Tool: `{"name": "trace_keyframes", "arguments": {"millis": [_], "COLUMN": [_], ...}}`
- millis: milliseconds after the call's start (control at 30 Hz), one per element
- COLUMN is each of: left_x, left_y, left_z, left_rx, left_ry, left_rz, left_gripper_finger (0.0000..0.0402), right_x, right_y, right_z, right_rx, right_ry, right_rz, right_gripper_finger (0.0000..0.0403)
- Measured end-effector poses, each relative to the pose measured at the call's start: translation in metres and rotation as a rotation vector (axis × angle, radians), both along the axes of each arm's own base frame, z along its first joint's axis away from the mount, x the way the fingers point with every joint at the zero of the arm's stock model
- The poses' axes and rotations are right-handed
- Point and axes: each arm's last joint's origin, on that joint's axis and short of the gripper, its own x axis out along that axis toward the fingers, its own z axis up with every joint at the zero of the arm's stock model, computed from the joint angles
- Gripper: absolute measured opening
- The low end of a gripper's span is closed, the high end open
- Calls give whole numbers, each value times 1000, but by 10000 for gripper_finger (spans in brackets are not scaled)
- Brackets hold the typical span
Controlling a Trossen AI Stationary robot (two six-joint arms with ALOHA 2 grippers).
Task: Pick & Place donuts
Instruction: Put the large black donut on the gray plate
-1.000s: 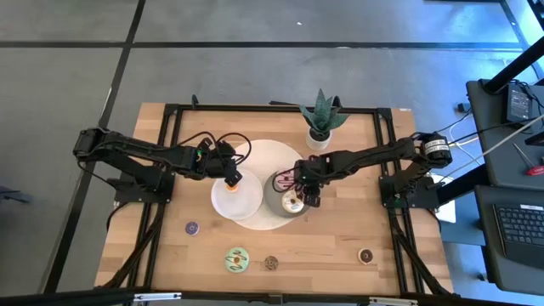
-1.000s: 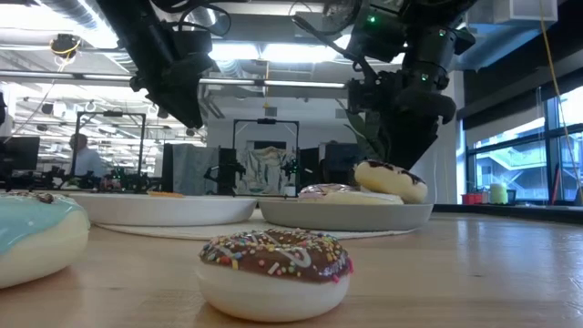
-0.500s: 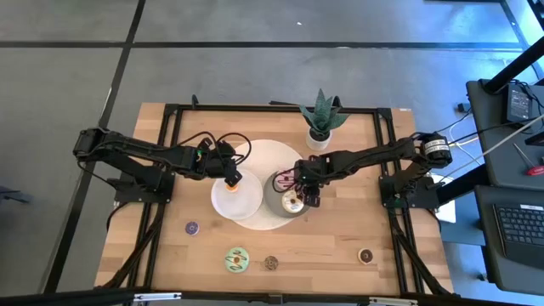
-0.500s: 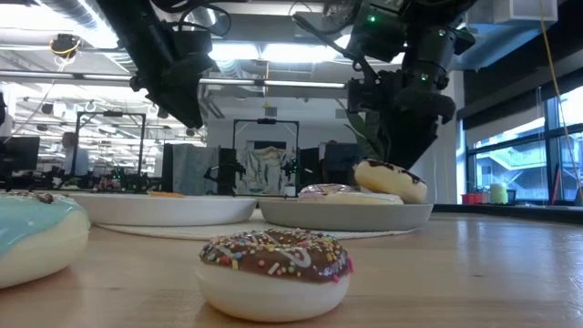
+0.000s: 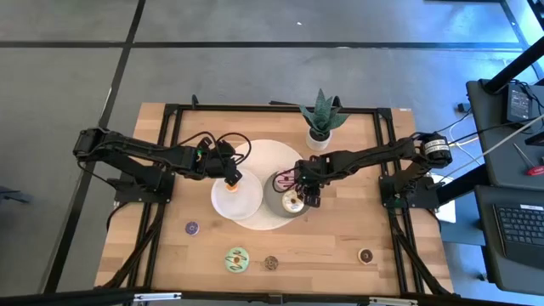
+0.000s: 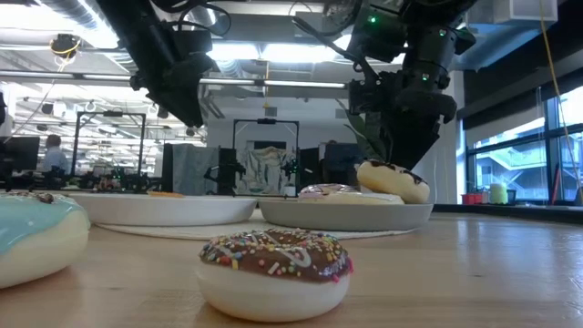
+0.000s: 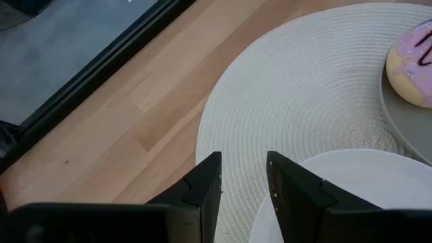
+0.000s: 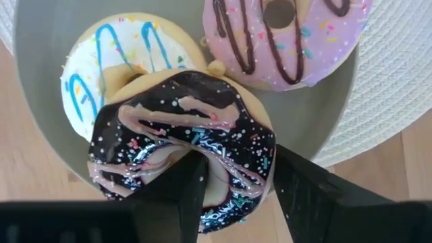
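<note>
My right gripper [image 5: 306,192] is over the grey plate [image 5: 274,202] and is shut on a chocolate-iced donut [image 8: 185,138]. That donut lies tilted on a white donut with blue stripes [image 8: 101,64], beside a pink donut [image 8: 287,37]. My left gripper [image 5: 229,174] hangs open and empty above the white plate [image 5: 231,202], where an orange donut [image 5: 231,181] lies. In the left wrist view its fingers [image 7: 208,182] show nothing between them. Several more donuts rest on the near table: purple [image 5: 191,227], green [image 5: 236,258], small chocolate [image 5: 271,263] and chocolate [image 5: 365,254]. My right gripper pinches the chocolate-iced donut between its two fingers [image 8: 179,192] by the nearest part of the ring [image 8: 226,179], coming from above. One finger seems to stand at the hole and the other outside the rim. The donut is tilted [image 6: 392,180], its lower side on the donuts in the grey plate.
Both plates sit on a round woven mat [image 5: 270,157]. A potted plant [image 5: 321,115] stands at the far edge behind the grey plate. Black frame rails run along the table's sides. Bare wood lies between the mat and the near donuts.
</note>
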Motion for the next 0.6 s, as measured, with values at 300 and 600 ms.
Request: {"name": "trace_keyframes", "arguments": {"millis": [300,600], "left_x": [0,0], "left_y": [0,0], "left_z": [0,0], "left_rx": [-1,-1], "left_ry": [-1,-1], "left_rz": [0,0], "left_gripper_finger": [112,115], "right_x": [0,-7], "right_y": [0,-1], "right_z": [0,2], "right_rx": [-13,-11], "right_ry": [0,53], "right_rz": [-8,-17], "right_gripper_finger": [239,266]}}
